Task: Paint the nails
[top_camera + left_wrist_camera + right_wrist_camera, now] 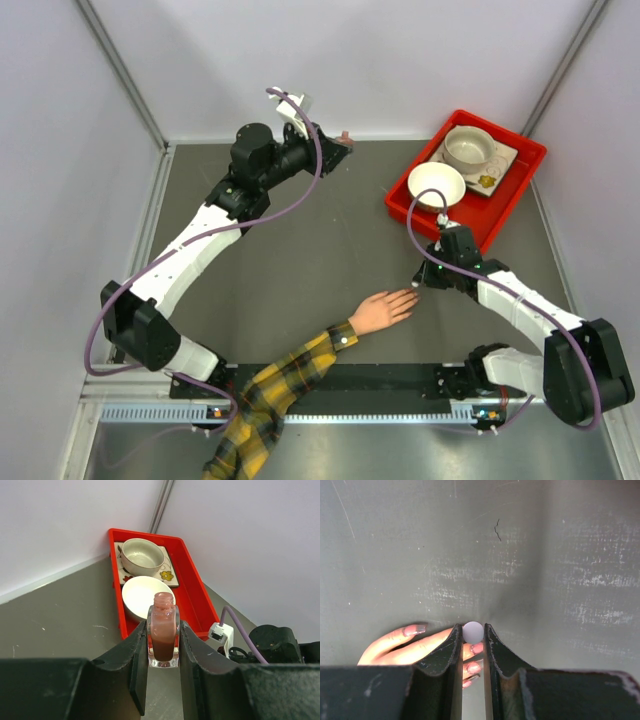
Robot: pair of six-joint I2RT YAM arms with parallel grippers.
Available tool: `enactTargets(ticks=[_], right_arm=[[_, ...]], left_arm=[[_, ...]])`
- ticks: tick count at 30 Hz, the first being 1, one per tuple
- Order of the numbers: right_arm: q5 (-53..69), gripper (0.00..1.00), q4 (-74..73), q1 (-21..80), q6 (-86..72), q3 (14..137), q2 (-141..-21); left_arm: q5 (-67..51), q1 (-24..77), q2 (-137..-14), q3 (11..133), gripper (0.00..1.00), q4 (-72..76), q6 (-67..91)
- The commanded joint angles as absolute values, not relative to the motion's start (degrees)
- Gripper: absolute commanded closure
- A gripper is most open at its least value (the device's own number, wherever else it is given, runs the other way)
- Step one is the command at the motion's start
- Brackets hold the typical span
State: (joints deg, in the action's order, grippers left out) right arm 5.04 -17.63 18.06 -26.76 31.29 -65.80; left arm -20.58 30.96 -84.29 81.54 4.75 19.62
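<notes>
The mannequin hand (385, 308), pale peach with a yellow-and-dark plaid sleeve (280, 385), lies palm down on the grey table. Its nails (477, 648) show pinkish in the right wrist view, just under my jaws. My right gripper (471, 628) is shut on a round pale cap (473, 632) seen end-on, right above the fingertips; from the top this gripper (418, 283) sits at the fingertips. My left gripper (163, 625) is shut on the small uncapped polish bottle (163, 632), held up at the table's far back (340, 143).
A red tray (500, 215) stands at the back right with a white bowl (437, 185) and a cup on a flowered saucer (468, 150). White walls close in the table's back and sides.
</notes>
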Motion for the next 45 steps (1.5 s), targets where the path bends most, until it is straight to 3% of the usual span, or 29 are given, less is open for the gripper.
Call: enactTargets(ticks=[1,45], right_arm=[[4.7,1.00,-16.8,17.5,-26.3,34.1,-66.1],[3.1,1.00,-16.5,16.8,-27.6,34.0,-66.4]], left_arm=[[-21.3,30.8,-84.3,83.7,1.00,8.9,20.1],[-21.5,30.3,-83.8,83.1,1.00,8.6,20.1]])
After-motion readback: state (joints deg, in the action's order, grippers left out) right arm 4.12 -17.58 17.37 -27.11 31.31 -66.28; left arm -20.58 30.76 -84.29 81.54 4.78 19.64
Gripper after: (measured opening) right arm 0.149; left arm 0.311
